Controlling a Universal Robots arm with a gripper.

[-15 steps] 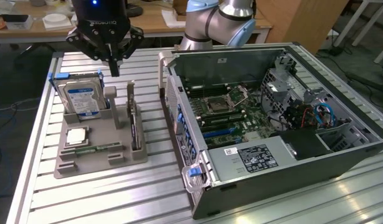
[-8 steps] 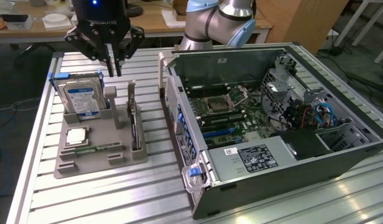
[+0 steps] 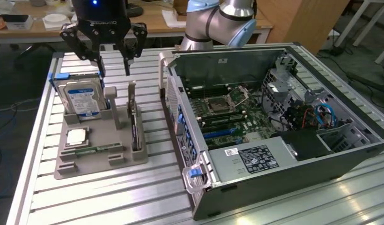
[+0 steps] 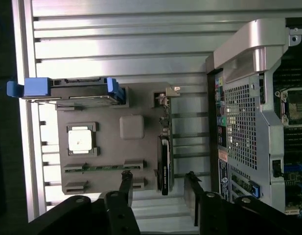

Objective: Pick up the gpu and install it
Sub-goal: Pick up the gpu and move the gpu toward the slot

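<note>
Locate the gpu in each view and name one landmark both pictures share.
Exterior view: the gpu stands on edge in the grey holder, on its side nearest the computer case, in the exterior view's left half.
Wrist view: the gpu shows edge-on as a dark strip along the holder's case-facing side.
Shared landmark: the hard drive in its blue carrier, across the holder from the gpu.

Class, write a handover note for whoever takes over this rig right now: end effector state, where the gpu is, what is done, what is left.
End effector: open, empty, hovering above the grey tray.
gpu: standing on edge in the tray slot nearest the computer case, untouched.
Done: nothing to show yet; the case lies open.
Left: gpu not picked up, not installed.
</note>
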